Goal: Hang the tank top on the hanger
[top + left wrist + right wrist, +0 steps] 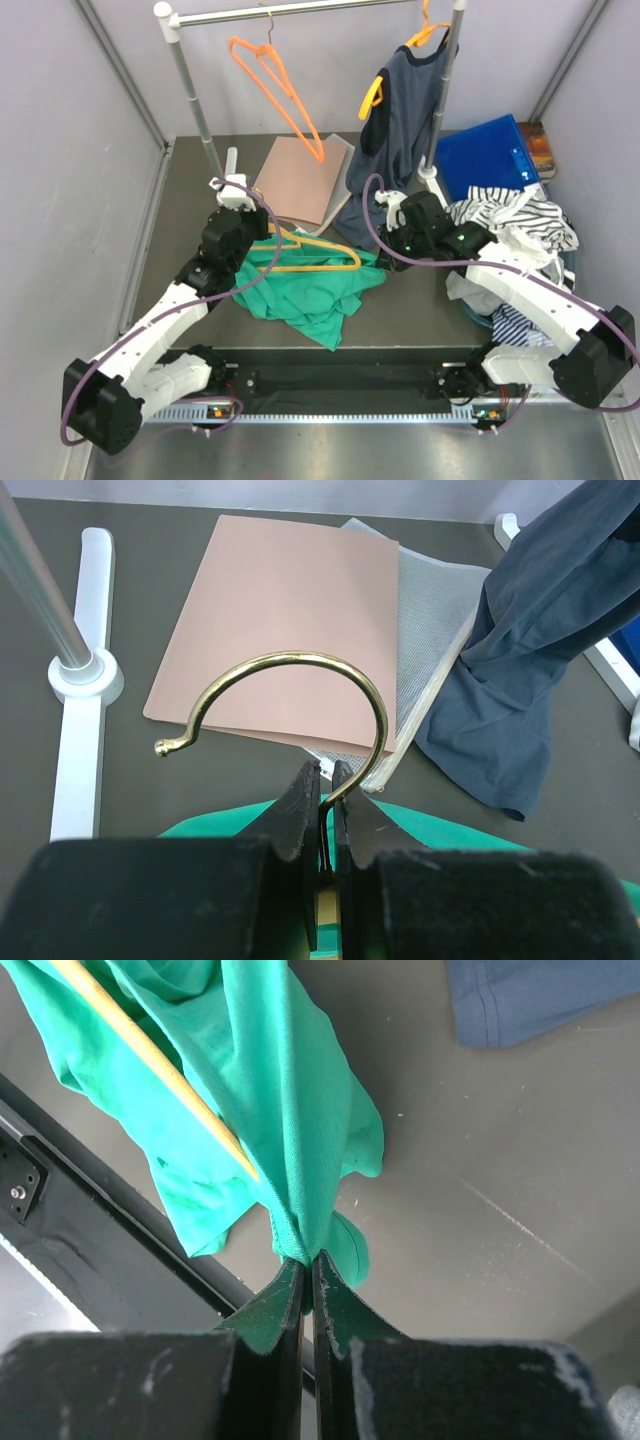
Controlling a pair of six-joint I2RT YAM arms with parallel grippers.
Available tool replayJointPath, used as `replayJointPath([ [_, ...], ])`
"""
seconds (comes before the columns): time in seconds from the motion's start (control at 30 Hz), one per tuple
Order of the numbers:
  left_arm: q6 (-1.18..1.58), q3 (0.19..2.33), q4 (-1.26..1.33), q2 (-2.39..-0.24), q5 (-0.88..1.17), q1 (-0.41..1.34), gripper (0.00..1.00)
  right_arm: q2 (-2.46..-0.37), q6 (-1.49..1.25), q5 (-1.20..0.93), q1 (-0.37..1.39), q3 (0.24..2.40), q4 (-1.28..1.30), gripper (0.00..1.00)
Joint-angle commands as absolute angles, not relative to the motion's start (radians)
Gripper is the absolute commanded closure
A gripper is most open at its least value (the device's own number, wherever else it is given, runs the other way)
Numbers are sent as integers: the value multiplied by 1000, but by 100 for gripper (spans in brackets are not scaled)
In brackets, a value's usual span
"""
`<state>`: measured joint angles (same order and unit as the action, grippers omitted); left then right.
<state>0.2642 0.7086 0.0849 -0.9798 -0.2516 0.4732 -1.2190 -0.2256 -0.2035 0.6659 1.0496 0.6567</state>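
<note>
Tank top [305, 295] pinched on the right, hanger [318, 266] held by its hook on the left.
Right gripper [308, 1265] is clamped on a bunched fold of the green fabric, and left gripper [325, 777] is clamped on the stem of the brass hook [300, 657]. Between them the one pale hanger lies across the one tank top, which is heaped on the table [420, 310] toward the near edge. The hanger's long axis runs left to right, and its right tip ends just short of the right pinch. That arm is nearer, so drawing the fold over the tip looks like its job. Far behind stand one rail [300, 12], one vivid orange hanger, one yellow hanger and one navy top [400, 120], with one striped garment [520, 215] at the right.
</note>
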Motion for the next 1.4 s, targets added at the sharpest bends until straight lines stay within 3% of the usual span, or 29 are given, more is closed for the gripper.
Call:
replayJointPath([
  [0.0,275,713,172,-960,-253,476,100,-1187,-201,-201,681,1081,660,100],
  [0.53,273,681,215,-985,-238,476,100,-1196,-222,-230,703,1124,654,100],
  [0.83,327,620,230,-963,-173,479,100,-1293,-247,-178,733,1281,588,100],
  [1.27,336,653,258,-979,-190,483,100,-1552,-262,-212,983,1508,551,100],
  [1.3,327,655,255,-974,-192,483,100,-1552,-259,-209,983,1514,560,94],
  [1.33,322,655,252,-963,-195,483,100,-1546,-255,-198,983,1519,567,65],
  [1.37,322,655,249,-957,-205,483,100,-1537,-244,-181,983,1525,587,44],
])
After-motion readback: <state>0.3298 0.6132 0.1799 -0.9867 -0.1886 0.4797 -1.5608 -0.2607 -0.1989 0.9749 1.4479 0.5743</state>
